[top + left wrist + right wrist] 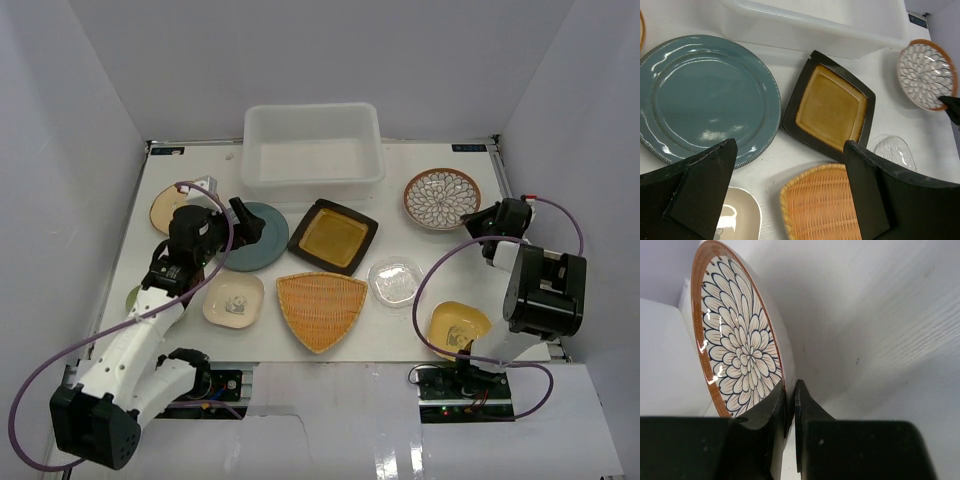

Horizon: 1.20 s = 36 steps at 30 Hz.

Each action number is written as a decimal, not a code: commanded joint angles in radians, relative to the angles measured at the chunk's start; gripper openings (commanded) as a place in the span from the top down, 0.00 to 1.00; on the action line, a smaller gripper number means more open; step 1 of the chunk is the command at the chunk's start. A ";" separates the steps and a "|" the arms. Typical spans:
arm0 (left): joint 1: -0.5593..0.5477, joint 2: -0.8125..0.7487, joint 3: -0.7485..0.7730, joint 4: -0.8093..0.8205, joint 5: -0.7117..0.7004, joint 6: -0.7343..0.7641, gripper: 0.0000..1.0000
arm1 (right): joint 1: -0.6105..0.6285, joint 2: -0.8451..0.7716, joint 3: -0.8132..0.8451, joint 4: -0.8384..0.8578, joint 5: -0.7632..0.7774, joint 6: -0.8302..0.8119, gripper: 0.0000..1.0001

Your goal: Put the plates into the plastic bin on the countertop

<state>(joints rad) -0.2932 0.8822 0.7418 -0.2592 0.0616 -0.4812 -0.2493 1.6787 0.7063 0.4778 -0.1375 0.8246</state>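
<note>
My right gripper [487, 222] is shut on the right rim of the brown-white petal plate [442, 198], which shows between the pads in the right wrist view [740, 350]. My left gripper [243, 222] is open and empty, hovering over the teal plate [705, 95] with the orange woven fan [820, 205] off to the right. The white plastic bin [312, 182] stands at the back centre with nothing in it. The black-amber square plate [333, 236], the clear glass dish [394, 281], the cream dish [233, 301] and the yellow dish [458, 326] lie on the countertop [420, 240].
A tan floral plate [165, 210] lies at the far left, partly behind the left arm. A green dish [133, 297] is mostly hidden under that arm. White walls enclose the table on three sides. Cables loop beside both arms.
</note>
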 commanded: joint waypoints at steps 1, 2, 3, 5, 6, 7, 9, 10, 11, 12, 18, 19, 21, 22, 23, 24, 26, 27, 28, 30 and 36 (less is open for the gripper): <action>-0.003 0.064 0.088 -0.018 -0.104 -0.042 0.02 | -0.010 -0.230 0.050 0.160 0.012 0.011 0.92; -0.003 0.086 0.100 -0.018 -0.129 -0.051 0.02 | -0.008 -0.256 0.062 0.162 -0.006 0.008 0.92; 0.002 0.137 0.114 -0.018 -0.140 -0.074 0.02 | -0.008 -0.279 0.077 0.166 -0.020 0.011 0.92; 0.035 0.193 0.169 -0.029 -0.111 -0.121 0.02 | 0.002 -0.333 0.125 0.176 -0.054 0.013 0.92; 0.093 0.240 0.185 -0.023 -0.003 -0.169 0.02 | 0.008 -0.335 0.152 0.173 -0.080 0.007 0.92; 0.123 0.259 0.194 0.009 0.035 -0.189 0.02 | 0.019 -0.315 0.230 0.150 -0.112 0.002 0.92; 0.222 0.291 0.188 0.043 0.101 -0.227 0.02 | 0.089 -0.274 0.329 0.102 -0.180 -0.060 0.92; 0.254 0.329 0.186 0.058 0.121 -0.261 0.03 | 0.123 -0.249 0.381 0.037 -0.182 -0.091 0.92; 0.317 0.348 0.194 0.061 0.133 -0.266 0.03 | 0.187 -0.194 0.486 -0.002 -0.180 -0.120 0.92; 0.348 0.365 0.200 0.057 0.112 -0.266 0.04 | 0.212 -0.165 0.542 -0.036 -0.194 -0.143 0.92; 0.538 0.431 0.168 0.080 0.083 -0.347 0.07 | 0.376 0.100 0.918 -0.191 -0.215 -0.208 0.92; 0.552 0.432 0.156 0.104 0.067 -0.365 0.08 | 0.392 0.169 0.962 -0.208 -0.214 -0.214 0.92; 0.589 0.449 0.143 0.109 0.044 -0.375 0.09 | 0.427 0.238 1.101 -0.269 -0.212 -0.220 0.92; 0.598 0.458 0.143 0.110 0.008 -0.366 0.09 | 0.439 0.307 1.146 -0.289 -0.206 -0.220 0.92; 0.611 0.475 0.146 0.106 -0.015 -0.361 0.09 | 0.462 0.343 1.191 -0.304 -0.202 -0.220 0.92; 0.621 0.486 0.156 0.100 -0.034 -0.355 0.09 | 0.473 0.377 1.234 -0.342 -0.192 -0.220 0.92; 0.647 0.508 0.162 0.087 -0.058 -0.332 0.09 | 0.507 0.479 1.363 -0.387 -0.168 -0.222 0.92; 0.655 0.527 0.162 0.084 -0.081 -0.327 0.09 | 0.515 0.508 1.395 -0.413 -0.163 -0.217 0.92; 0.663 0.540 0.165 0.081 -0.082 -0.324 0.09 | 0.524 0.557 1.436 -0.415 -0.156 -0.213 0.92; 0.674 0.560 0.169 0.081 -0.083 -0.312 0.09 | 0.550 0.593 1.453 -0.412 -0.131 -0.202 0.92; 0.697 0.639 0.202 0.067 -0.083 -0.290 0.09 | 0.597 0.679 1.480 -0.410 -0.042 -0.200 0.92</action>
<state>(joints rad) 0.3912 1.5185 0.8989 -0.1825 -0.0048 -0.7940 0.3233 2.4020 2.0781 -0.0753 -0.2062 0.5793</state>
